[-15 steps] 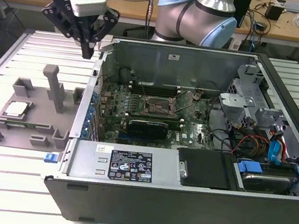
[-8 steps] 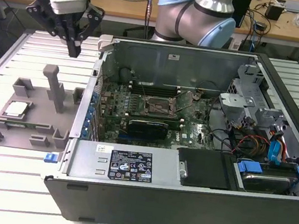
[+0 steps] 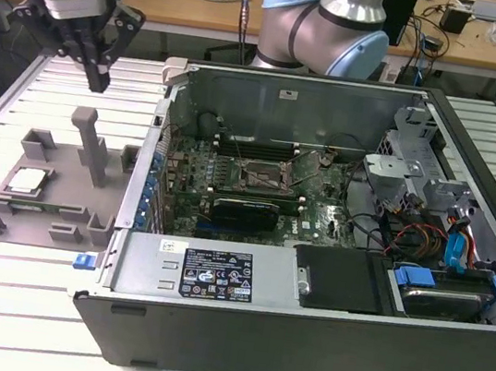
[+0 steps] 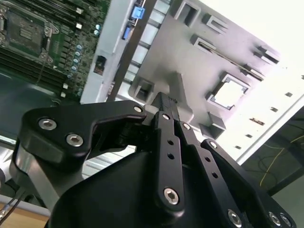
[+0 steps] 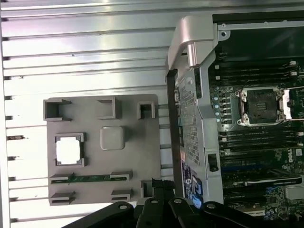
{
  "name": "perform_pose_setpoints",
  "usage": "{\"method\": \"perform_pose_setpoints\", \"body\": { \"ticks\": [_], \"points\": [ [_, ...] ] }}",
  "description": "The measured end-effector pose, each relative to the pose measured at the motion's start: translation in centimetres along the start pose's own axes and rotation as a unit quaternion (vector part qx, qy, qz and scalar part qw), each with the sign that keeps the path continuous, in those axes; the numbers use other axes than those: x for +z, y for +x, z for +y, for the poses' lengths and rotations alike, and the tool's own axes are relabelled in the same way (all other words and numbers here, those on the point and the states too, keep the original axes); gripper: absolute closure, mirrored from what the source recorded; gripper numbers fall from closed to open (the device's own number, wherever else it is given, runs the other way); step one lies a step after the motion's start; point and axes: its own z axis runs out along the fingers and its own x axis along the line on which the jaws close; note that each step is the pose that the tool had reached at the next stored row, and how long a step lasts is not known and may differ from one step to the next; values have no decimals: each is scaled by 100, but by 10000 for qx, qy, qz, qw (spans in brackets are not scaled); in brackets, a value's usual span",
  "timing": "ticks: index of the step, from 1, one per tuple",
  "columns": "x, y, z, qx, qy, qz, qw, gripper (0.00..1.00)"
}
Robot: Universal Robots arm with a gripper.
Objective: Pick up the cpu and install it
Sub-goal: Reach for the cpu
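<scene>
A lab room with wooden desks along the back holds a ribbed aluminium table. On the table stand an opened computer case and, beside it, a grey plastic tray with raised blocks.

The gripper hangs in the air over the tray, its black fingers drawn together to a narrow tip with nothing between them. Both wrist views show the same pinched tip.

The cpu lies flat in a square pocket of the tray, its silver top facing up. It is below the gripper and a little toward the exterior view's left of it, well apart from the fingertips and untouched. It shows as a bright square in both wrist views.

A tall grey post rises from the tray almost straight under the gripper, between it and the case wall. A green memory stick rests in a slot of the tray just beside the cpu.

The motherboard socket sits inside the case, far off to the exterior view's right of the gripper and lower than it. Its metal frame stands open and its dark bed is bare
</scene>
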Motion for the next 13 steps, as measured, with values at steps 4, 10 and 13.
{"method": "perform_pose_setpoints", "body": {
  "ticks": [4,10,13],
  "points": [
    [-7,168,-12,0,-1,-13,10000,89],
    [-14,365,-27,-1,-1,-23,10000,89],
    [-15,450,-33,-1,-2,-29,10000,89]
  ]
}}
